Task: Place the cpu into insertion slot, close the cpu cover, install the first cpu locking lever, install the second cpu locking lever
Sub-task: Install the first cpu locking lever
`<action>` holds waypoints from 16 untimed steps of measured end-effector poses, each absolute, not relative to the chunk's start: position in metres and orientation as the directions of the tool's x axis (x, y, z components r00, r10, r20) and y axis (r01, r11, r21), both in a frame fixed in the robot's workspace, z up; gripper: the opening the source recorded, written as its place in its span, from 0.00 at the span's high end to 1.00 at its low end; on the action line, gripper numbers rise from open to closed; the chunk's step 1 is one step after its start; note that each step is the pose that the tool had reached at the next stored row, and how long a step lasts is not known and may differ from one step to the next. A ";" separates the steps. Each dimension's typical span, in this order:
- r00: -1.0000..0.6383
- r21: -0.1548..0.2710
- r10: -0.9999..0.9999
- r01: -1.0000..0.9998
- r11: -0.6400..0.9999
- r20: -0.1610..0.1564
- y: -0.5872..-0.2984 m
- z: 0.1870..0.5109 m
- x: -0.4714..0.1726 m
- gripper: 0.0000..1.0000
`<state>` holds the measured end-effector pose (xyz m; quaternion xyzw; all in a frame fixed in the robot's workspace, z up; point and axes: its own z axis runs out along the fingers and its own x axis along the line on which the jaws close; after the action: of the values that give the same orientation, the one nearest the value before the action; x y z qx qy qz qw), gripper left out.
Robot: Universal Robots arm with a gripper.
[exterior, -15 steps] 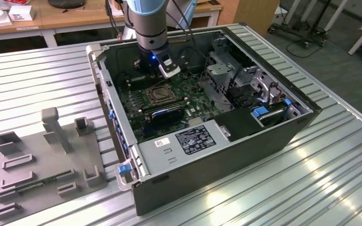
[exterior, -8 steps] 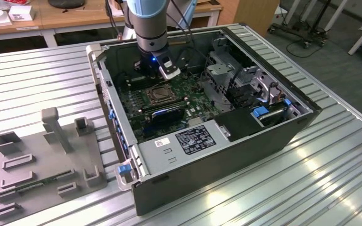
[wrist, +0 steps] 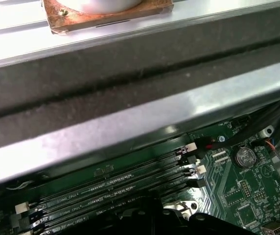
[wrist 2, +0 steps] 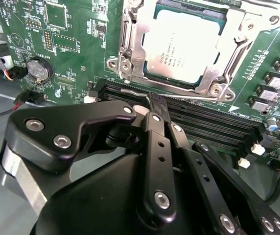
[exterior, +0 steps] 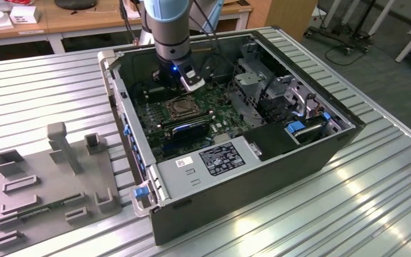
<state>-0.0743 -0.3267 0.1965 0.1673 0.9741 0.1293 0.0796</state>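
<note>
At the exterior view's left a grey tray (exterior: pixel 48 182) lies on the table (exterior: pixel 377 214), and to its right the claw (exterior: pixel 190 83) hangs inside the open case (exterior: pixel 263 176), close by the slot (exterior: pixel 180 108). In the second wrist view the cpu (wrist 2: pixel 184 41) sits in the slot with the cover (wrist 2: pixel 132 44) down over its edges. The claw is narrow, its fingers (wrist 2: pixel 153 142) pressed together with the tips at a thin lever (wrist 2: pixel 130 91); whether they pinch it I cannot tell. I think the lever can slip from the tips and spring back, or the tips can scrape the memory slots (wrist 2: pixel 203 122) just beside, if the push goes crooked.
</note>
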 end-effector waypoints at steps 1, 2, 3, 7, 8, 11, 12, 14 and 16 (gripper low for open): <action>-0.931 0.279 0.347 0.305 0.911 -0.112 -0.327 0.196 -0.074 0.89; -0.931 0.279 0.347 0.305 0.911 -0.112 -0.327 0.195 -0.074 0.89; -0.931 0.279 0.347 0.305 0.911 -0.112 -0.327 0.195 -0.074 0.89; -0.931 0.279 0.347 0.305 0.911 -0.112 -0.327 0.192 -0.074 0.89; -0.931 0.279 0.347 0.305 0.911 -0.112 -0.327 0.191 -0.074 0.89; -0.931 0.278 0.347 0.305 0.911 -0.112 -0.327 0.190 -0.074 0.89; -0.931 0.278 0.347 0.305 0.911 -0.112 -0.327 0.190 -0.074 0.89; -0.931 0.278 0.347 0.305 0.911 -0.112 -0.327 0.190 -0.074 0.89; -0.931 0.279 0.347 0.305 0.911 -0.112 -0.327 0.190 -0.074 0.89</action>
<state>-0.0744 -0.3266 0.1899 0.1673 0.9741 0.1292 0.0798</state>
